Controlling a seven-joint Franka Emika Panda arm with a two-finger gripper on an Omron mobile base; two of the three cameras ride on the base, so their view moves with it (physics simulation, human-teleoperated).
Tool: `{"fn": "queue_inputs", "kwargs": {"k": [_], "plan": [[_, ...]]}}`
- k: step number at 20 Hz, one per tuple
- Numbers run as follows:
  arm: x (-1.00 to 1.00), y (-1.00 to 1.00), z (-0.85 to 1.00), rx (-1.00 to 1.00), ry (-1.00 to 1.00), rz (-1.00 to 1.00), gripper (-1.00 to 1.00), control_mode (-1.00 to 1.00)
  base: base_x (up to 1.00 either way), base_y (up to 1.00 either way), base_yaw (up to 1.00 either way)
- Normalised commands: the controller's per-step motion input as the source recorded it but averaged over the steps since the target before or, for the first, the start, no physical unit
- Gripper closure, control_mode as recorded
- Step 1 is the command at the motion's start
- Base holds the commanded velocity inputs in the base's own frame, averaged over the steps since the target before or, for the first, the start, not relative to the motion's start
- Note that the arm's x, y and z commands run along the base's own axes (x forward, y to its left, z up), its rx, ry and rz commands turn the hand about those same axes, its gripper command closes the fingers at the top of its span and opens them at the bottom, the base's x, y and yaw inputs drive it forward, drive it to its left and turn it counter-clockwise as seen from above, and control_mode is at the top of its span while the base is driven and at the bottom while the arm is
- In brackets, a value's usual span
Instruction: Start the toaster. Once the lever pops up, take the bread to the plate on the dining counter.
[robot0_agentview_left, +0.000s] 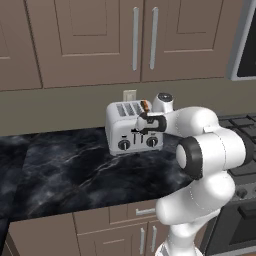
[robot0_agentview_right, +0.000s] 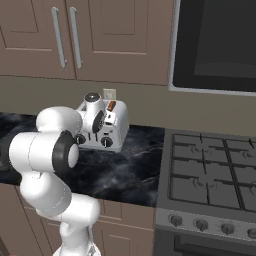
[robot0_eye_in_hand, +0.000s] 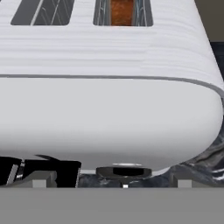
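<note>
Early in the task, by the look of it; toaster (robot0_agentview_left: 131, 127) standing on the dark marbled counter (robot0_agentview_left: 65, 170) against the back wall, below the brown wall cabinets (robot0_agentview_left: 100, 40), just left of the stove (robot0_agentview_right: 210, 172); bread (robot0_agentview_left: 145, 105) seated in the rightmost slot, crust end poking above the top, so no sign of a finished toast cycle nor of removal; whether the lever is down cannot be told from these angles. Left to do, judging from this: pressing the lever if not yet pressed, waiting for the pop, lifting out the slice, carrying it over to the plate on the dining counter.

Gripper (robot0_agentview_left: 140, 131) hovering at the toaster's front face, close against the right-hand half, around the height of the small black sliders and above the round knob (robot0_agentview_left: 152, 141); jaws spread fully wide, holding nothing; contact with a slider not certain, wrist hiding the spot in both base views. In the hand view, silver front (robot0_eye_in_hand: 109, 113) looming very near, the bread (robot0_eye_in_hand: 121, 12) glowing orange in its slot near the top, so up and behind the fingertips rather than between them; dark knob (robot0_eye_in_hand: 123, 171) just ahead of the tips at the bottom.
</note>
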Motion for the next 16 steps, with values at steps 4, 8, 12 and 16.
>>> {"fn": "queue_inputs", "kwargs": {"k": [4, 8, 12, 16], "plan": [[0.0, 0.0, -0.23, 0.0, 0.0, 0.0, -1.0, -1.0, 0.0, 0.0, 0.0], [0.0, 0.0, -0.21, 0.0, 0.0, 0.0, -1.0, -1.0, 0.0, 0.0, 0.0], [0.0, 0.0, -0.16, 0.0, 0.0, 0.0, -1.0, -1.0, 0.0, 0.0, 0.0], [-0.01, 0.0, -0.03, 0.0, 0.0, 0.0, -1.0, -1.0, 0.0, 0.0, 0.0]]}}
